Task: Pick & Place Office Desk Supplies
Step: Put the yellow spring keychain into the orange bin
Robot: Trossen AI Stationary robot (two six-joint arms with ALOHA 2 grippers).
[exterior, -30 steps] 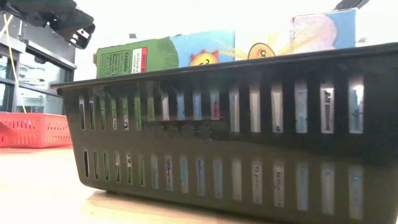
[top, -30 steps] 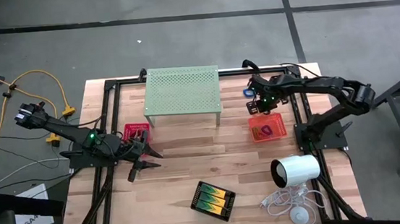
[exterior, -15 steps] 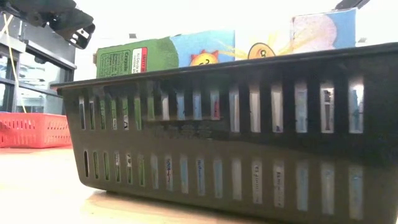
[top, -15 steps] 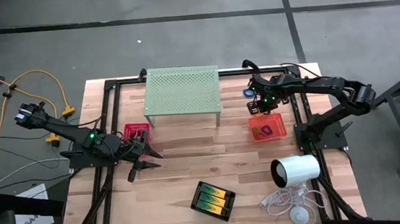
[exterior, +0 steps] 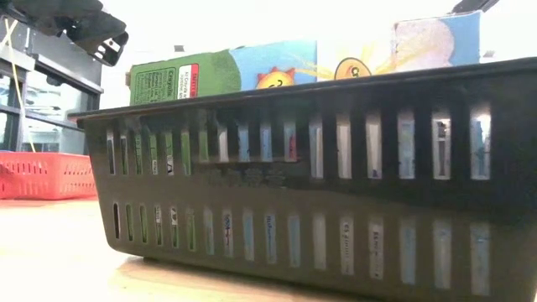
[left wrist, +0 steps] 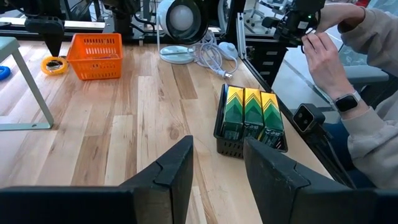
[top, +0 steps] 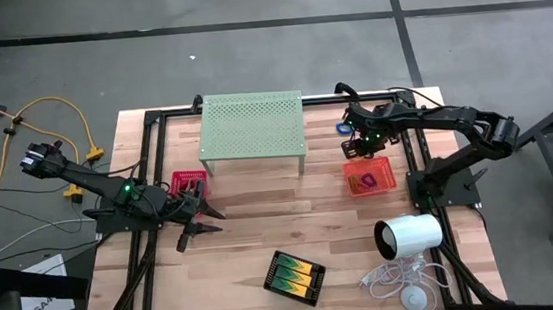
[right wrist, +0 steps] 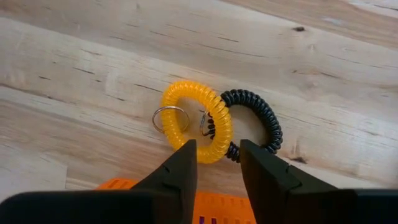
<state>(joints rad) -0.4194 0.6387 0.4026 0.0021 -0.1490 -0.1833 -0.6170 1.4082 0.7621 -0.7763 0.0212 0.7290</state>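
Step in hand: right tool [right wrist: 214, 163] hangs over the yellow coil ring [right wrist: 194, 120] and black coil ring [right wrist: 252, 124], on the desk [top: 253, 227] near its far right corner, just beyond the orange tray [top: 370, 176].
Right tool state: fingers parted, grasping nothing.
Technique: you should descend straight, straddle only the near arc of the yellow coil, and clench before lifting; the black coil touches it and may drag along.
Left tool [left wrist: 214, 168]: released, waiting near the left edge beside the red tray [top: 187, 181].
Count, coil rings: two here, plus a blue one [top: 343, 127].
Count, trays: three, including the black tray [top: 294, 277].
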